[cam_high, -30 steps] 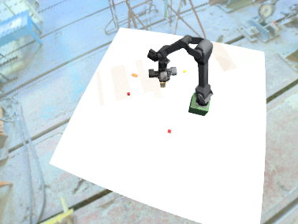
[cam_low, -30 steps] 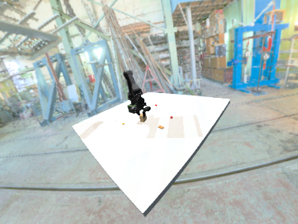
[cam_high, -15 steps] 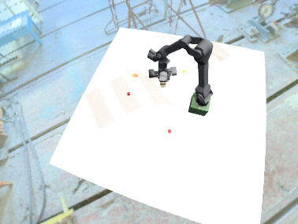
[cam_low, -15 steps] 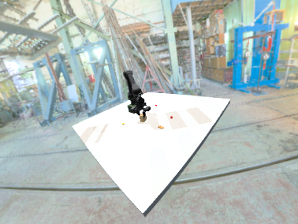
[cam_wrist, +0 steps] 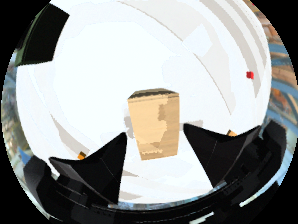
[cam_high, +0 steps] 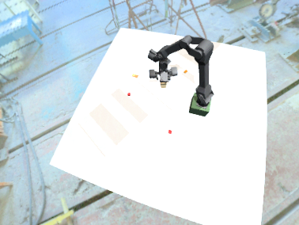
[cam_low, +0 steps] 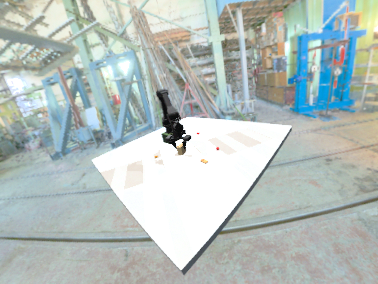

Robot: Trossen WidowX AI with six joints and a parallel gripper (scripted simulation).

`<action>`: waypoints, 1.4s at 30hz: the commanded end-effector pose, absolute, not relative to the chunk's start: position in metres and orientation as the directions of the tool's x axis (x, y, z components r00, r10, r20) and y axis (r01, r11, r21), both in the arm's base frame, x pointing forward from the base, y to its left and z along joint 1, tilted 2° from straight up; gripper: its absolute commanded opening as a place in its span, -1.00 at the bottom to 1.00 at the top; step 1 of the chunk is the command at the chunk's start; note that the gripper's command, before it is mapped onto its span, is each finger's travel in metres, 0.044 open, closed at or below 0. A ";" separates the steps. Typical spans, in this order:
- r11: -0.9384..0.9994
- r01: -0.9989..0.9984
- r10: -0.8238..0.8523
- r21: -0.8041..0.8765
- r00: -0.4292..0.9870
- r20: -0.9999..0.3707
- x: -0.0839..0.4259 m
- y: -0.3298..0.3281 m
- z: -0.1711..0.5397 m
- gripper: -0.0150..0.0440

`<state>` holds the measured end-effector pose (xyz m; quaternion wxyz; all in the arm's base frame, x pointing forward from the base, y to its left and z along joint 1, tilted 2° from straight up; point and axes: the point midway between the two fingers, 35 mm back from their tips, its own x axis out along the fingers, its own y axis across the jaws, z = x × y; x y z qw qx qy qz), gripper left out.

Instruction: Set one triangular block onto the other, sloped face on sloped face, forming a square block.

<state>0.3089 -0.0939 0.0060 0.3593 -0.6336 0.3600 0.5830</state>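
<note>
A light wooden block (cam_high: 163, 85) (cam_low: 180, 150) (cam_wrist: 154, 127) stands on the table below my hand. In the wrist view its upper face is tan wood with a darker end at the far side. No second triangular block shows apart from it; the seam and sloped faces are hidden, so I cannot tell how two pieces meet or whether their ends are even. My gripper (cam_high: 164, 79) (cam_wrist: 154, 131) is open, with one finger on each side of the block and a gap at both sides in the wrist view. Fingertip height above the table is unclear.
Small orange pieces (cam_high: 135, 75) (cam_high: 185, 71) (cam_low: 204, 161) (cam_low: 156, 156) (cam_wrist: 81, 156) lie out to either side of the hand. Two small red pieces (cam_high: 129, 94) (cam_high: 170, 131) (cam_low: 217, 148) lie farther off. The green arm base (cam_high: 199, 108) stands on the white table (cam_high: 221, 166).
</note>
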 end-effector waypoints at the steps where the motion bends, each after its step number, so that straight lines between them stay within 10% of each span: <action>1: -0.483 -0.875 -0.037 -0.036 0.062 -0.997 0.309 -0.094 0.006 1.00; 42: -0.487 -0.871 -0.043 -0.054 0.086 -0.995 0.308 -0.092 0.113 1.00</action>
